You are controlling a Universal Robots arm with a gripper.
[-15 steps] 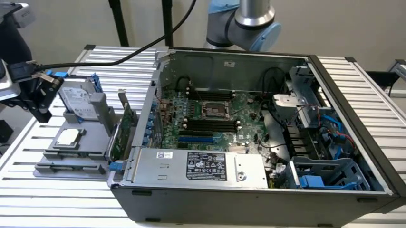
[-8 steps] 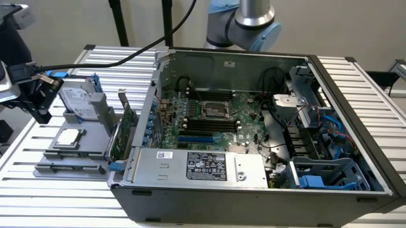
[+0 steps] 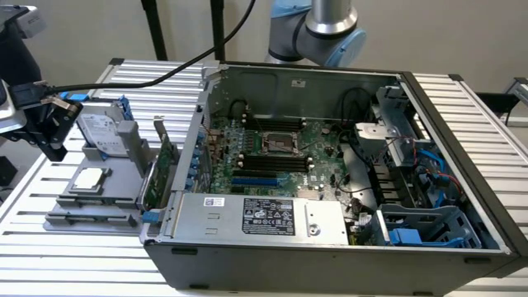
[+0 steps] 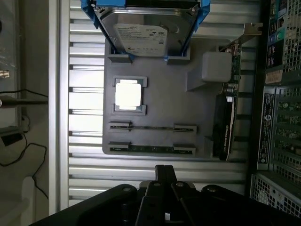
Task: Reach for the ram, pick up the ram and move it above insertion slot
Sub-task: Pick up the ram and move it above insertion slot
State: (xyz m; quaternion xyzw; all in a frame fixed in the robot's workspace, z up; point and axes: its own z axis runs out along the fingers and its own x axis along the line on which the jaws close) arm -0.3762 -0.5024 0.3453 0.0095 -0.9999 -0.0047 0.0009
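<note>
My black claw [image 3: 54, 151] hangs over the ribbed metal table [image 3: 33, 247], at the exterior view's left, holding nothing. It is shut. From my wrist I look straight down on a flat gray tray [image 4: 164, 108]. The ram [image 4: 151, 149], a long thin green stick, lies in the tray slot nearest me. Past it sit a shiny square chip [image 4: 128, 94] and a silver hard drive [image 4: 143, 35]. The exterior view shows the open dark computer case [image 3: 330, 260] beside the tray, and a pale wall [image 3: 83, 31].
</note>
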